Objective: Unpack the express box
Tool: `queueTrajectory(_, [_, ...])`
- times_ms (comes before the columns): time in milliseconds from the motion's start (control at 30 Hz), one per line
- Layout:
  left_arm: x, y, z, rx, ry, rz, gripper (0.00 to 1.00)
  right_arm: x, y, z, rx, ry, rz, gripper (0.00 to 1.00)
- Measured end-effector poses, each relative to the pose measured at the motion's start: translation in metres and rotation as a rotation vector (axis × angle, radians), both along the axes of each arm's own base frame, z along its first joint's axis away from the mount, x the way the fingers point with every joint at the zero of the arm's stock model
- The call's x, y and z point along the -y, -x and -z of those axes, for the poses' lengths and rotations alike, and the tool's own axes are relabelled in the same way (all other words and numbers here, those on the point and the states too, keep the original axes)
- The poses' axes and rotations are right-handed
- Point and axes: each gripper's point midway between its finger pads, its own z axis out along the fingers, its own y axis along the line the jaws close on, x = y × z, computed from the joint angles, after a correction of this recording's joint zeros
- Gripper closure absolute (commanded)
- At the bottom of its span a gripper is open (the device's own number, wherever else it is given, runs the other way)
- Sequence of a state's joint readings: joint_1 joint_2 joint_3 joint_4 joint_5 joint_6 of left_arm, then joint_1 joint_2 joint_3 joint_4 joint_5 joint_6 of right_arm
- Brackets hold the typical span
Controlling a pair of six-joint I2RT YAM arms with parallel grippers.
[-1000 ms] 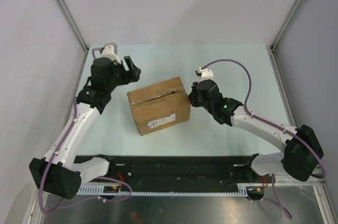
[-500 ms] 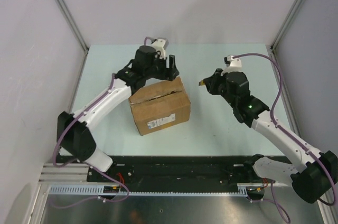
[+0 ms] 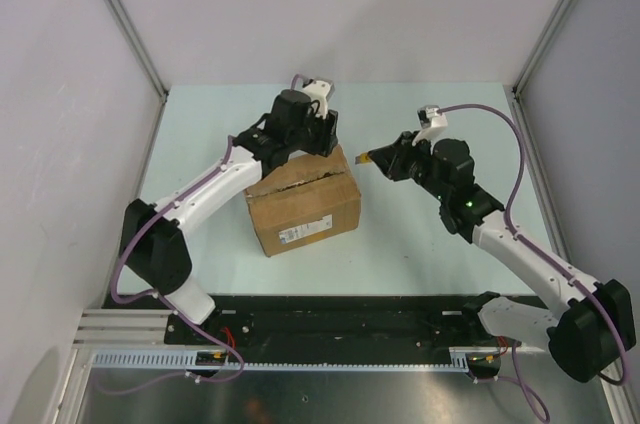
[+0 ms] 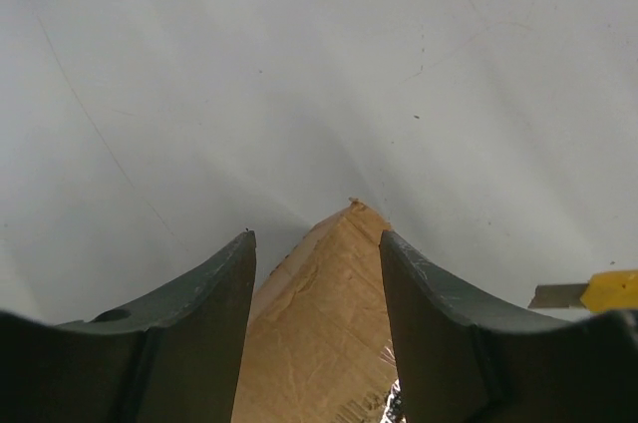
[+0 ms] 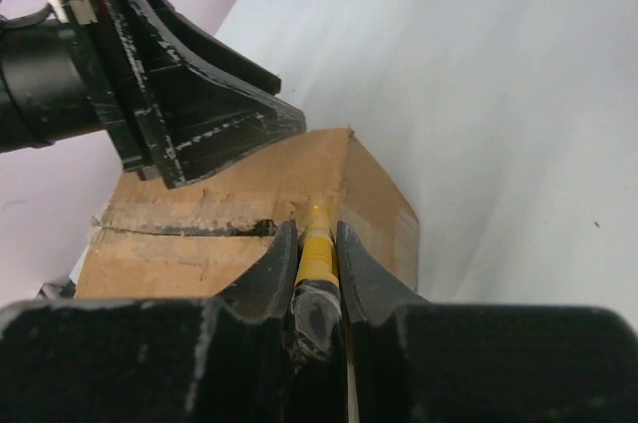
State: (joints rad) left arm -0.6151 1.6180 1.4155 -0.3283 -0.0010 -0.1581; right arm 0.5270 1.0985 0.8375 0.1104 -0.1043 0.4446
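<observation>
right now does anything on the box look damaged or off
Yes. The box has a ragged seam along its top: the cardboard edges look torn and a dark gap shows partway along. The box also sits turned at an angle to the table edges.

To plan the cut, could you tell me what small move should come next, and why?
Probably ease the right gripper forward so the yellow utility knife meets the seam on the express box. The knife is clamped, aimed at the seam's end, seemingly just short of the box; the flaps lie shut, and the open left gripper brackets the far corner.
</observation>
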Motion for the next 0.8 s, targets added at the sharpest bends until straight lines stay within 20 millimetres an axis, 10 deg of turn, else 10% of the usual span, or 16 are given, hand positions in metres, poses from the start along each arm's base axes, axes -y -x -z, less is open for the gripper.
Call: queueTrajectory(800, [0.006,-0.004,0.035,0.021,-0.107,0.033,0.55,-0.007,-0.038,0.023,-0.051,-0.114,0.005,1.0])
